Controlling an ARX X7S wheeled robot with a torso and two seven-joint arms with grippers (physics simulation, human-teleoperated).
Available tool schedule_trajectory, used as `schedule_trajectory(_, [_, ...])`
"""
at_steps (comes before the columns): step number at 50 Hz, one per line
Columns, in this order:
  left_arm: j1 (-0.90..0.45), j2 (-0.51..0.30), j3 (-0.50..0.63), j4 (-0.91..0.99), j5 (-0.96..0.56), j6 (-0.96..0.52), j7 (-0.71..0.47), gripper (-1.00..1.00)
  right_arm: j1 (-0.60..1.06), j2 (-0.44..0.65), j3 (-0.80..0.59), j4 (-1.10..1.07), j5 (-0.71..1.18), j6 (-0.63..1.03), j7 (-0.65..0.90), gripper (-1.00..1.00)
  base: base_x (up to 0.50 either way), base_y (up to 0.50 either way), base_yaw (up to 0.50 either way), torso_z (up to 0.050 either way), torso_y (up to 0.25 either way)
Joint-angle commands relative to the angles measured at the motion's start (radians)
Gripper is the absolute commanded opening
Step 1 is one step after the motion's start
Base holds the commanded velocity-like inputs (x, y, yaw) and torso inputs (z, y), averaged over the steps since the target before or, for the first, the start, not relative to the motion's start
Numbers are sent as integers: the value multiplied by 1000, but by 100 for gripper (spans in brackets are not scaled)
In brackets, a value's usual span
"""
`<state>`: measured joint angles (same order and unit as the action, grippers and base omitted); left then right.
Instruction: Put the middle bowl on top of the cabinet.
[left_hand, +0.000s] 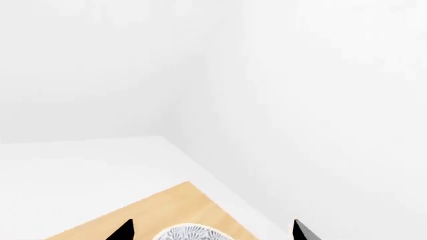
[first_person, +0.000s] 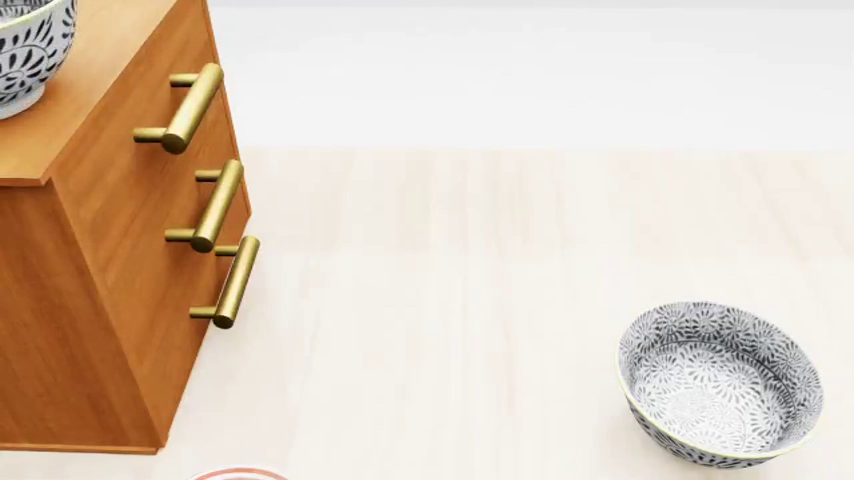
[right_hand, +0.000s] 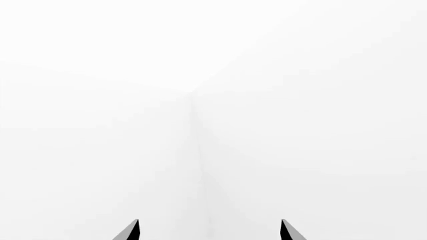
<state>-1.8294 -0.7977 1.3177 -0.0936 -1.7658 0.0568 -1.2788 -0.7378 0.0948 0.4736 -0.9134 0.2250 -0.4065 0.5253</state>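
Wooden cabinet (first_person: 94, 300) edge, bowl (first_person: 24, 50) atop

Orange-brown cabinet (first_person: 94, 300) — grey-floral white bowl (first_person: 24, 50)

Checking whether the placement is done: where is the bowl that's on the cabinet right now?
In the head view the bowl sits at the upper left on the cabinet top; the left wrist view shows its rim between the open left gripper fingertips.
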Motion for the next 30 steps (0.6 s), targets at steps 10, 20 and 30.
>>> schedule_trajectory(10, [-17, -28, 47, 174, 279, 43, 149, 100, -2, -6, 5, 2, 3, -5, -13, 100, 0, 0, 0, 0, 0])
schedule_trajectory(20, [9, -44, 70, 281, 390, 76, 208, 100, -2, -4, 11, 5, 11, -7, -17, 100, 0, 0, 0, 0, 0])
schedule_trajectory(30, [54, -82, 107, 401, 505, 93, 207, 100, -1, -5, 15, 7, 13, -7, -21, 100, 0, 0, 0, 0, 0])
